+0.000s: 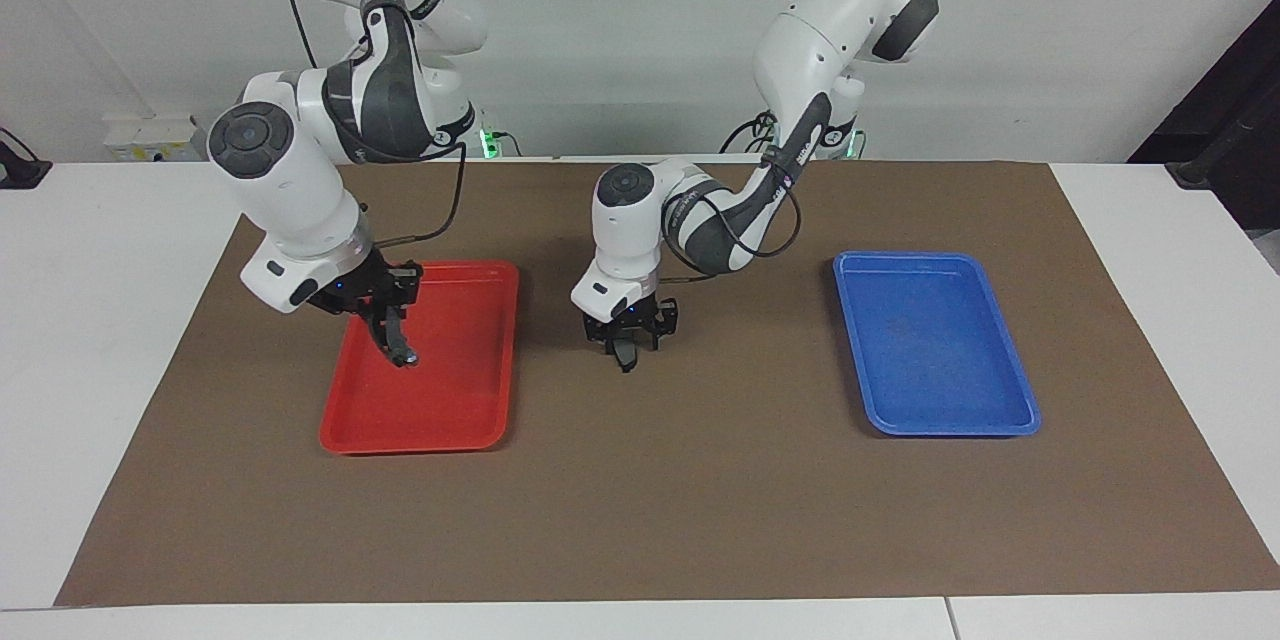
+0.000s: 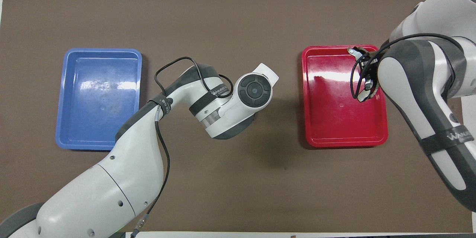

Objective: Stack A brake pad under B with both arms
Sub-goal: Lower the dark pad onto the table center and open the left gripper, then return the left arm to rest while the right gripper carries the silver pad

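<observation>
Facing view: right gripper point(image 1: 392, 325) over red tray point(image 1: 470, 420), holding curved pad point(image 1: 398, 340), long axis roughly vertical, hanging down. Left gripper point(image 1: 628, 340) over brown mat point(image 1: 700, 500) mid-table, releasing small dark pad point(image 1: 625, 355); its orientation can't be told. Blue tray point(image 1: 1010, 360) sits toward the left arm's end.

left gripper point(image 1: 625, 352) hidden overhead, item unclear

Bright, even light fell from above. White glare patches sat on the glossy red plastic tray point(image 2: 344, 126) and the blue plastic tray point(image 2: 98, 96). Soft shadows pooled on the brown paper-covered worktop point(image 1: 700, 500) beneath both arms. Focus stayed sharp throughout.
</observation>
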